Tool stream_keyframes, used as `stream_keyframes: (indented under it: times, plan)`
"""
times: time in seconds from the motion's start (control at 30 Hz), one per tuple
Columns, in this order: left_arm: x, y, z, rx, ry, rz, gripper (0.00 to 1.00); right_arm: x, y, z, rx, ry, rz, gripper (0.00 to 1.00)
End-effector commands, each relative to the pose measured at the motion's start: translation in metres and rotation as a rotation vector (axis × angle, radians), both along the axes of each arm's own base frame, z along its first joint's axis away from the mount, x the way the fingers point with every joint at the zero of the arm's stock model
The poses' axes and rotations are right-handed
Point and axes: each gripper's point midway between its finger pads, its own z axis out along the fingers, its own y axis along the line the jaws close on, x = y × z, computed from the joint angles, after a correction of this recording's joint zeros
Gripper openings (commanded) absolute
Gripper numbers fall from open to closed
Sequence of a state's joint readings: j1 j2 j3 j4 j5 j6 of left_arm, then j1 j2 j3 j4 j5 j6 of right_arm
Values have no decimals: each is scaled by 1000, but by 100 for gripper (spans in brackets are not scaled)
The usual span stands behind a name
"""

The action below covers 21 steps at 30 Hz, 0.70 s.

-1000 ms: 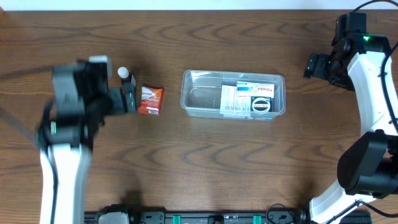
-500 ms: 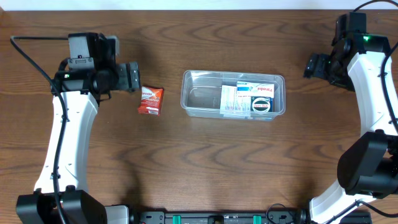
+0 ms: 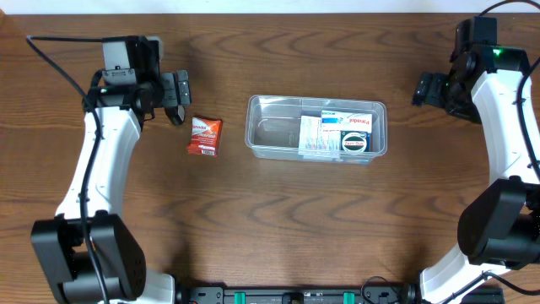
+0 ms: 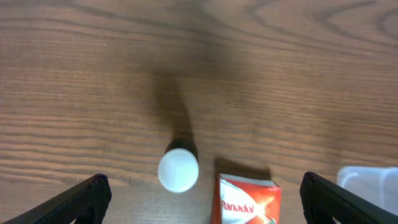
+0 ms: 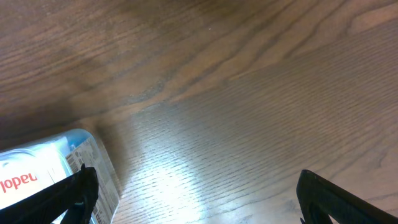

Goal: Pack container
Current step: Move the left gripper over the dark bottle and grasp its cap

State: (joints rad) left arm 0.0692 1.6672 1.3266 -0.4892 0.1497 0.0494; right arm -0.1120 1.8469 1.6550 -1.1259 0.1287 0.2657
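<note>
- from above, the clear container is sitting in the middle of the brown desk. a blue and white box, a white packet and a small blue box with a round label are lying in its right half.
- a red packet is lying on the desk, near the container's left end but not touching it.
- the left tool is hanging just up and left of the red packet. the right tool is hanging past the container's right end, well apart from it.
- in the left wrist view, the left tool is spread wide and holding nothing. a small bottle with a white cap is standing between its tips, just beside the red packet. a corner of the container is showing at the right edge.
- in the right wrist view, the right tool is also spread wide and holding nothing, over bare desk. a corner of the container with the blue and white box inside is showing low on the left.
</note>
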Motion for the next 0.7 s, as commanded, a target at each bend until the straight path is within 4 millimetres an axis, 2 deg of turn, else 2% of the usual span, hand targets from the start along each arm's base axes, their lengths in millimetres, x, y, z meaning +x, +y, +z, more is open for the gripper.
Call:
stream_keyframes:
  times: [0.0, 0.23, 0.4, 0.53, 0.67]
  plan:
    - [7, 13, -4, 49, 5, 42, 98, 2, -4, 4, -14, -10, 6, 99]
    - [11, 19, -37, 74, 73, 62, 99, 2, -3, 4, -14, -10, 6, 99]
    - [12, 19, -52, 73, 104, 61, 89, 2, -3, 4, -14, -9, 6, 99]
    - [12, 19, -55, 73, 109, 61, 79, 2, -3, 4, -14, -9, 6, 99]
    - [15, 20, -58, 73, 107, 61, 76, 2, -3, 4, -14, -10, 6, 99]
